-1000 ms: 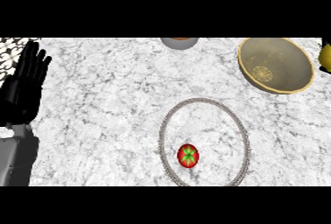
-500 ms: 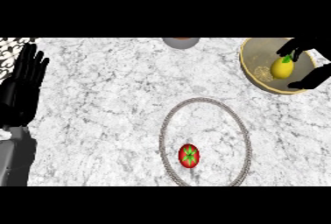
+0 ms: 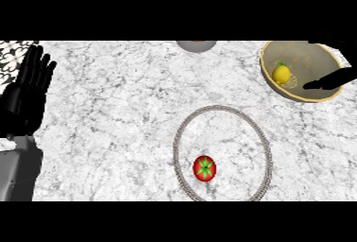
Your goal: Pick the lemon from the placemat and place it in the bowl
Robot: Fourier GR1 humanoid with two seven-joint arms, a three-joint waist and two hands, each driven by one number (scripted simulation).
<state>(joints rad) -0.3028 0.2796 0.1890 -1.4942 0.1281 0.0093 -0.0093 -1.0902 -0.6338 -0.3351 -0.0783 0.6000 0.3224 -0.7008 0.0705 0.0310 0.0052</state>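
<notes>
Fingers of the black right hand reach over the near-right rim of the tan round bowl, straight and spread apart, holding nothing; only part of that hand shows at the right edge. Small yellow lemon sits inside the bowl, left of centre, w/ a clear gap between it and the fingertips, so it looks let go.

Black left hand rests at the far-left edge, fingers up and relaxed, not involved.

Progress, judging from how things lie: pick and place look done, lemon is in the bowl, not on the mat. Round marble-look placemat w/ a grey braided rim lies near-centre on the white marble counter, well apart from the bowl, and carries only a red tomato w/ a green stem at its near-left. What's left is prob. just pulling the right hand clear of the bowl w/o nudging the rim. Grey round object at the far edge is cut off; can't tell what it is.
</notes>
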